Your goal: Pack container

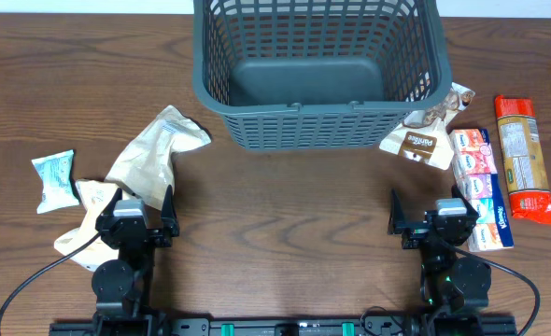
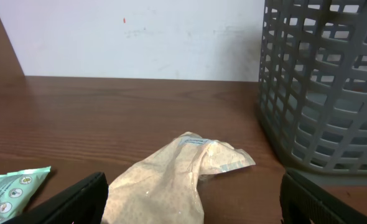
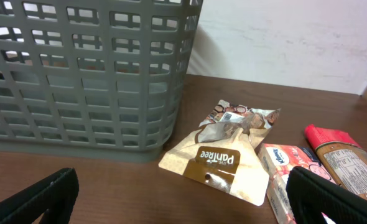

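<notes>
The dark grey slotted basket [image 1: 322,70] stands at the back middle of the table with nothing inside; it also shows in the left wrist view [image 2: 323,87] and the right wrist view [image 3: 84,74]. A beige paper packet [image 1: 154,149] lies left of it, just ahead of my left gripper [image 1: 135,215], which is open and empty; the packet lies between its fingers in the left wrist view [image 2: 171,180]. My right gripper [image 1: 434,219] is open and empty. A brown-and-cream PanTree packet [image 3: 221,165] lies ahead of it by the basket's right corner [image 1: 423,140].
A pale green packet [image 1: 53,177] lies far left [image 2: 12,190]. A tissue multipack [image 1: 479,187] and a red-ended packet [image 1: 523,159] lie at the right; both also show in the right wrist view, the multipack [image 3: 289,171] and the packet [image 3: 345,162]. The far end of the PanTree packet is crumpled.
</notes>
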Robot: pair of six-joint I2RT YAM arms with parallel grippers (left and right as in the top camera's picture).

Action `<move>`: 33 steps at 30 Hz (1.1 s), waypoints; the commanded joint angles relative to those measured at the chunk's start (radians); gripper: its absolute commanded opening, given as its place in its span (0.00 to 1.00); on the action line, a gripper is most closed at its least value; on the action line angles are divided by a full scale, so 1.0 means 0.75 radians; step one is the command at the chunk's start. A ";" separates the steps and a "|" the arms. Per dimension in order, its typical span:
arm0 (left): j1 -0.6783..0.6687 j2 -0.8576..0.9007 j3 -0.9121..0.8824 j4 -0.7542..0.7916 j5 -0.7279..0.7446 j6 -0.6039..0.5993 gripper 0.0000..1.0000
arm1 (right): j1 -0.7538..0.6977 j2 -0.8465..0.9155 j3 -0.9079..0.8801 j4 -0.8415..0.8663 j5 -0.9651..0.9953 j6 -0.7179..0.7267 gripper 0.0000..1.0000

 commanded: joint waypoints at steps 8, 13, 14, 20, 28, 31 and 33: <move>-0.008 0.004 -0.023 -0.057 -0.036 -0.003 0.81 | -0.005 -0.007 -0.009 -0.002 -0.018 0.138 0.99; -0.007 0.004 -0.023 -0.053 -0.037 -0.002 0.81 | -0.006 -0.007 0.001 -0.004 0.012 0.338 0.99; -0.007 0.004 -0.023 -0.054 -0.036 -0.002 0.81 | -0.006 -0.004 0.008 -0.013 0.013 0.337 0.99; -0.007 0.010 -0.023 -0.054 -0.036 -0.003 0.81 | -0.067 0.121 0.217 -0.258 0.013 0.335 0.99; -0.007 0.010 -0.023 -0.054 -0.036 -0.003 0.81 | -0.158 0.464 0.737 -0.743 0.012 0.250 0.99; -0.007 0.010 -0.023 -0.054 -0.036 -0.013 0.81 | -0.164 0.606 0.921 -0.896 -0.015 0.205 0.99; -0.007 0.010 -0.023 -0.054 -0.036 -0.025 0.81 | -0.164 0.713 1.055 -1.014 -0.039 0.128 0.99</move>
